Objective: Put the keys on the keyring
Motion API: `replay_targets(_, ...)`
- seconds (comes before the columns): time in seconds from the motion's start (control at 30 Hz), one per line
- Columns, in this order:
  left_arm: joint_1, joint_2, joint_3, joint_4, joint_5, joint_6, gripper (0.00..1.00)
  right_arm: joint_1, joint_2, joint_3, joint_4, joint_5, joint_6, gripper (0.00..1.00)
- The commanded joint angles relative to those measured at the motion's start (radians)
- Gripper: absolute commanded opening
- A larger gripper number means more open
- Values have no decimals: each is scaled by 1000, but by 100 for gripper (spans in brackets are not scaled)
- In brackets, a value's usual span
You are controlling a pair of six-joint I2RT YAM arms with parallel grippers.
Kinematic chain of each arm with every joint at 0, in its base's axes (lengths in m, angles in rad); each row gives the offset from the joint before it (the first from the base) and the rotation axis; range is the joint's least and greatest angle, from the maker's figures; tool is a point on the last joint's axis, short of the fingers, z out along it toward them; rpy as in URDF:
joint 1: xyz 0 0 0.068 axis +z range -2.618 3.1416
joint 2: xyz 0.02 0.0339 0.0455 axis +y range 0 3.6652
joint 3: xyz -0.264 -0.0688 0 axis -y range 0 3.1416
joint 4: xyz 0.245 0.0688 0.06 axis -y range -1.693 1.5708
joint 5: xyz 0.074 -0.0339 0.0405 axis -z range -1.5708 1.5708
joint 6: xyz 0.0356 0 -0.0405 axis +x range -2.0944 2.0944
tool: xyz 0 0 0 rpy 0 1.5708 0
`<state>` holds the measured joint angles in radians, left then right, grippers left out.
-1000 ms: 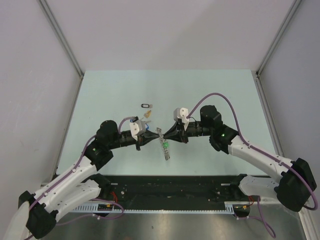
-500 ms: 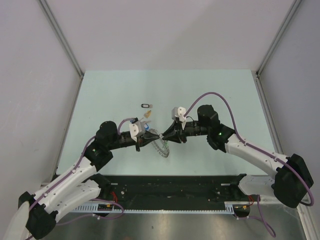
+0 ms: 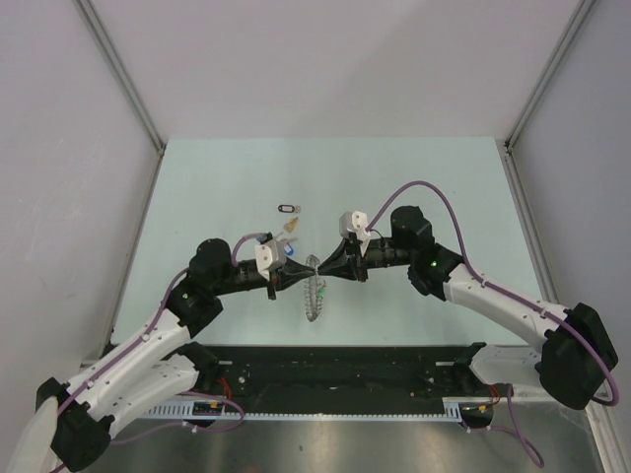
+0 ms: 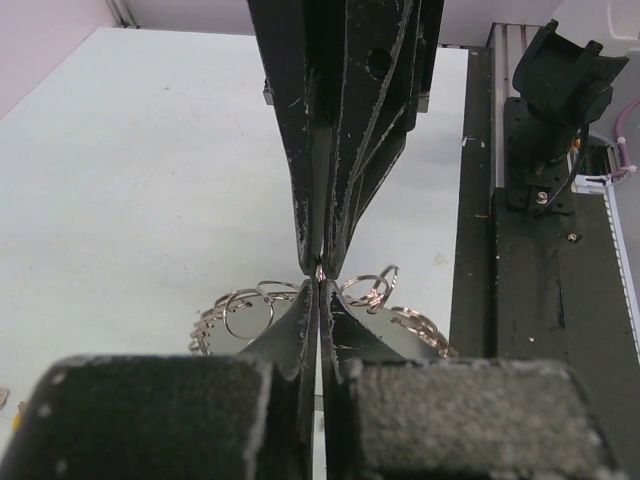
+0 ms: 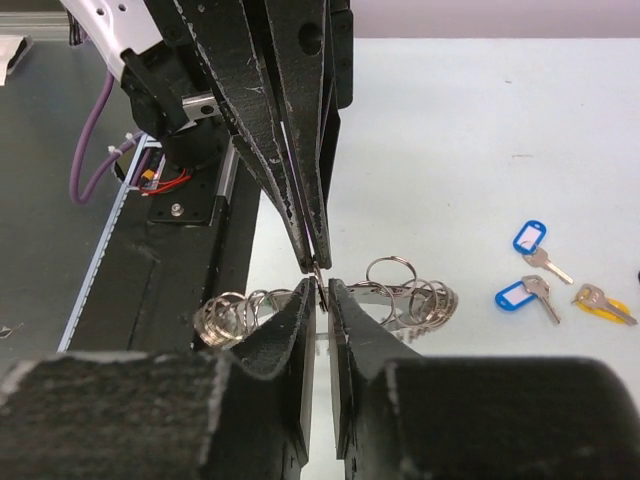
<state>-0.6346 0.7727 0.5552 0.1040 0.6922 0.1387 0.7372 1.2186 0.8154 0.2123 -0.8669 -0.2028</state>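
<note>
Centre of table (image 3: 444,187): left gripper (image 4: 318,287) pinched shut on keyring (image 5: 405,297); right gripper (image 5: 322,292) jaws barely parted at same coil, hold unclear. Loose keys (image 5: 530,238) beside; none seen threaded, all threading left.

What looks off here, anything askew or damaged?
Nothing damaged or spilled. One oddity: left gripper and right gripper meet tip to tip on one spot of the keyring, a spiral coil which spreads either side, its loops round. Blue-tagged keys and yellow-tagged key lie loose nearby.

Top view high and rearward, downward; wrist views close, face to face, both on the keyring (image 5: 430,300).
</note>
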Motion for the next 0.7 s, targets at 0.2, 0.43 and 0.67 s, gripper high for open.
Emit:
replay_targets(0.2, -2, -41, -8, 99, -8, -21, 0, -1, -4, 11, -24, -27, -24, 16)
replay_targets(0.43, -2, -41, -11, 103, 0, -27, 0, -1, 9, 11, -2, -38, -15, 11)
replay_targets(0.67, -2, -38, -6, 80, -6, -27, 3, -2, -7, 11, 7, -32, -15, 0)
